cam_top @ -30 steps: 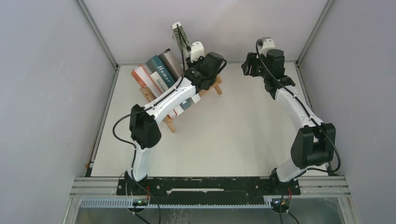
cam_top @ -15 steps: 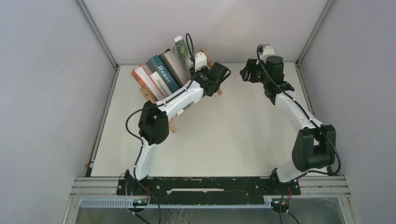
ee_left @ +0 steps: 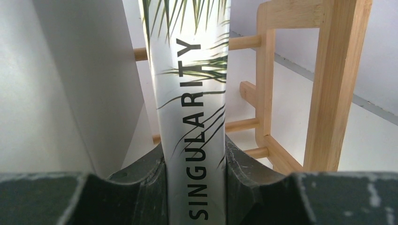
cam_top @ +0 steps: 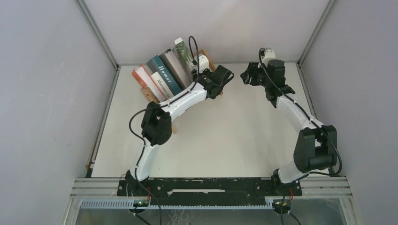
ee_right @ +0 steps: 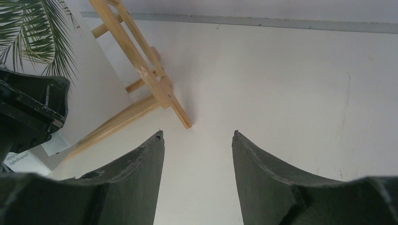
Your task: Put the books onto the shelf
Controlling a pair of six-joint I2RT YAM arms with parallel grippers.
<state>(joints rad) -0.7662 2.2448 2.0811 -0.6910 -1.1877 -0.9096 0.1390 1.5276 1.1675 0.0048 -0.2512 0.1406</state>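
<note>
From the near edge of the table (cam_top: 234,140) we follow both arms toward the far wall. The shelf (cam_top: 172,124) runs slantwise, its near end beside the left arm's elbow and its far end close to the back wall. Four books lean in it side by side: the orange-red book (cam_top: 141,76), the white book (cam_top: 158,84), the teal book (cam_top: 163,72) and the grey book (cam_top: 172,62). The palm-leaf book (ee_left: 192,93) comes last in the row, upright, just beside the grey book and short of the far end of the shelf. We cannot tell whether its lower edge rests on the slats. The left gripper (ee_left: 195,159) is clamped on the spine of this book, one finger on each cover. The right gripper (ee_right: 197,136) hangs over bare table near the foot of the shelf's far end, jaws apart and nothing between them.
</note>
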